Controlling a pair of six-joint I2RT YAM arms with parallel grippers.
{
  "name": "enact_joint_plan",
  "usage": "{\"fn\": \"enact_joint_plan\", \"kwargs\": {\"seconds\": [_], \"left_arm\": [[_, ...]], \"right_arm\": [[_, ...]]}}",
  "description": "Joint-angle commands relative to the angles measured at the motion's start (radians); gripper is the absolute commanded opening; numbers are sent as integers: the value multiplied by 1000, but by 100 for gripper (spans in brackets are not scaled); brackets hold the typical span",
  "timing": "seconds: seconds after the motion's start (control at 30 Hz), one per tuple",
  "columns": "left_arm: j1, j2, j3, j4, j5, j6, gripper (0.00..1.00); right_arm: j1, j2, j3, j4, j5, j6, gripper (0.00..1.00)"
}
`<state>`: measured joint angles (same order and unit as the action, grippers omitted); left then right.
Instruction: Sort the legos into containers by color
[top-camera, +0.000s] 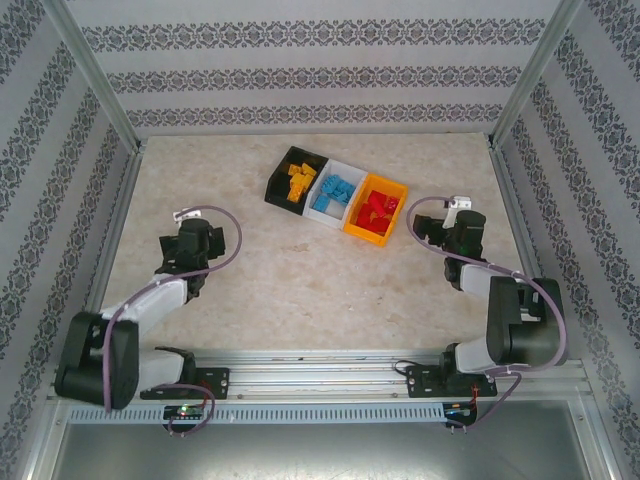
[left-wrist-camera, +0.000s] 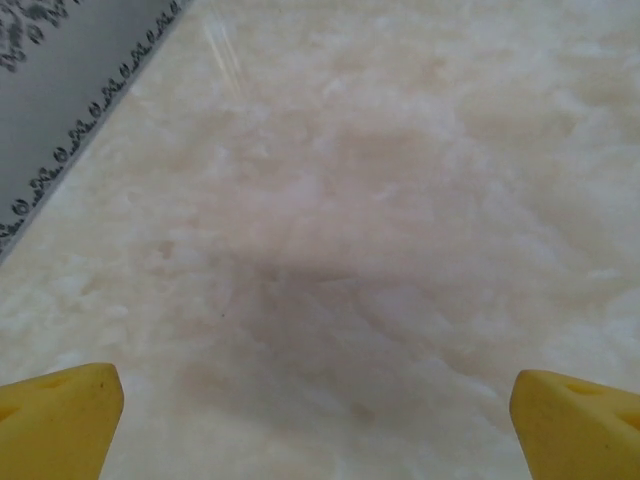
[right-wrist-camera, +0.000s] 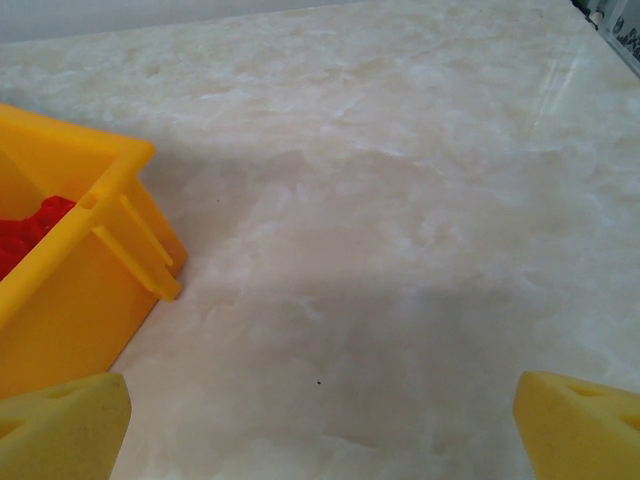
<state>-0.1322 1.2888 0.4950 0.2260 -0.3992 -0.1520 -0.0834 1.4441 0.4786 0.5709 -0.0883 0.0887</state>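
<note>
Left tool (left-wrist-camera: 318, 425) wide and empty over marbled table (left-wrist-camera: 400, 200), right tool (right-wrist-camera: 320, 430) wide beside orange bin (right-wrist-camera: 60, 300) holding red legos (right-wrist-camera: 30, 230)

Left hand (left-wrist-camera: 316, 424), right hand (right-wrist-camera: 320, 424) spread wide (both empty); arms bent.

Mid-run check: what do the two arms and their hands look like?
The left arm and right arm share black joint housings and white links, each with a looping purplish cable. The left hand and right hand have yellow wedge-shaped fingertips.
</note>
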Motion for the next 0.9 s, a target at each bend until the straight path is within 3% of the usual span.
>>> {"fn": "enact_joint_plan", "kwargs": {"seconds": [0.0, 0.1, 0.2, 0.3, 0.47, 0.67, 0.87], "left_arm": [[15, 99, 7, 252, 0, 69, 100], [20, 180, 17, 334, 27, 77, 100], [26, 224, 83, 256, 60, 97, 100], [34, 234, 57, 351, 149, 180, 100], [124, 250, -15, 498, 277, 116, 100], [157, 266, -88, 632, 408, 120, 100], [158, 291, -161, 798, 364, 102, 100]], "right_arm": [[-9, 11, 28, 47, -29, 23, 98], [-9, 9, 23, 52, -30, 23, 98], [-8, 6, 22, 55, -32, 24, 98], [-9, 4, 13, 68, -38, 21, 98], [-7, -1, -7, 98, -51, 14, 98], [-4, -16, -51, 169, -54, 9, 98], [0, -34, -175, 356, -19, 11, 98]]}}
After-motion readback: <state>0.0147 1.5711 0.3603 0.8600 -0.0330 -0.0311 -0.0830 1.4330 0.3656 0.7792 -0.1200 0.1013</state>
